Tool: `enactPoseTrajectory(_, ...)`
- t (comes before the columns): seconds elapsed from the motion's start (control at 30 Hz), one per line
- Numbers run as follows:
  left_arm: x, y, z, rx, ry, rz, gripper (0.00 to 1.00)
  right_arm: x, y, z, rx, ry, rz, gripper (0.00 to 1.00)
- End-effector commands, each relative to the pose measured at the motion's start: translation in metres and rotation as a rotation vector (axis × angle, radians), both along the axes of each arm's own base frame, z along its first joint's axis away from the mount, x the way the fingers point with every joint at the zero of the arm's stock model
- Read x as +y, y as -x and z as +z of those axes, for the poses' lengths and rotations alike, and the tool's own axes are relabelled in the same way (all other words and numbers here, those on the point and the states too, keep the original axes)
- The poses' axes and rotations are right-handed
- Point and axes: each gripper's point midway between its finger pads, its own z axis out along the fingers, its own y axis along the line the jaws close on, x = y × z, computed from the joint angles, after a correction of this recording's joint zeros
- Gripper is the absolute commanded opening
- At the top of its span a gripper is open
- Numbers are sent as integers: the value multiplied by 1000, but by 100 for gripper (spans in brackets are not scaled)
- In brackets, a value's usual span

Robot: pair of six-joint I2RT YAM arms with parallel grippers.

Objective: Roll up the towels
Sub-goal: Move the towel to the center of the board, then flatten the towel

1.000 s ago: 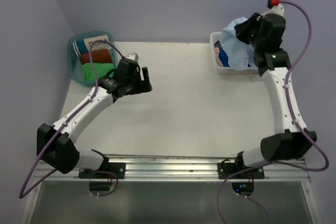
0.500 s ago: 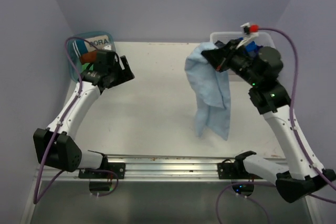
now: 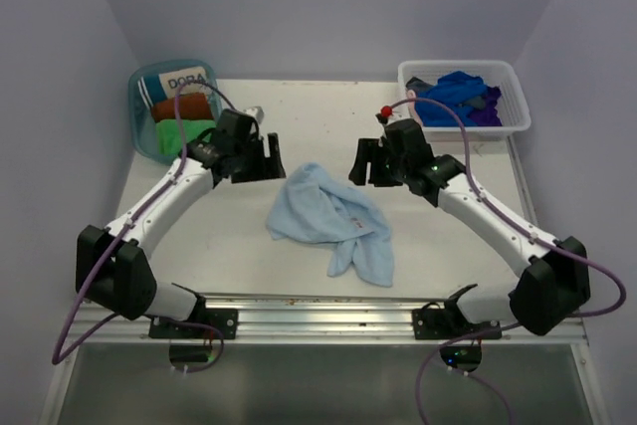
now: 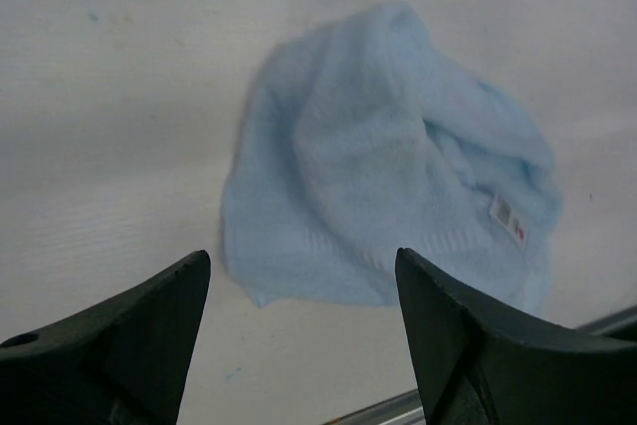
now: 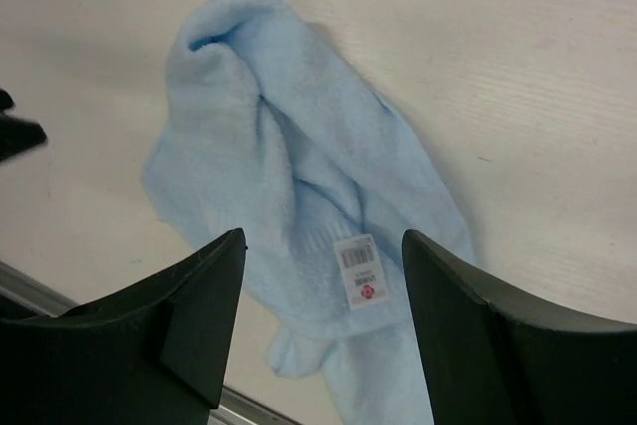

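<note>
A light blue towel (image 3: 328, 218) lies crumpled in a loose heap on the middle of the table, its white label (image 5: 360, 271) facing up. My left gripper (image 3: 261, 158) hovers just to its upper left, open and holding nothing; in the left wrist view the towel (image 4: 388, 156) lies beyond the gripper (image 4: 301, 256). My right gripper (image 3: 370, 161) hangs above the towel's upper right, also open and empty, with the towel (image 5: 289, 176) below and between its fingers (image 5: 323, 236). Dark blue (image 3: 453, 92) and purple (image 3: 488, 111) towels lie loose at the back right.
A white basket (image 3: 513, 116) at the back right holds the loose towels. A teal bin (image 3: 139, 136) at the back left holds rolled rust-brown (image 3: 181, 108) and green (image 3: 184, 131) towels and a white-and-teal "DORA" item (image 3: 184, 80). A metal rail (image 3: 328, 304) runs along the near edge.
My right arm swung from the white basket to the table's middle with the light blue towel, then opened and let it fall onto the table. My left gripper shifted toward the towel.
</note>
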Motion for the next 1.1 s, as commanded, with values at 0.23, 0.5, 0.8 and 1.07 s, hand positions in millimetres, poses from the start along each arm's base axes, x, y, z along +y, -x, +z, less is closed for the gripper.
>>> enactPoseTrajectory(0.23,-122,84,-51,94,89,-350,83,-67,83,-93,201,125,-159,69)
enactPoseTrajectory(0.5,-181,101,-86,127,-23,-432,81,-70,121,-130,319,64,-190,69)
enactPoseTrajectory(0.8,-178,84,-83,102,-84,-405,20,-68,118,-162,336,82,-210,41)
enactPoseTrajectory(1.07,-154,54,-44,50,2,-351,0,-66,92,-160,288,126,-236,0)
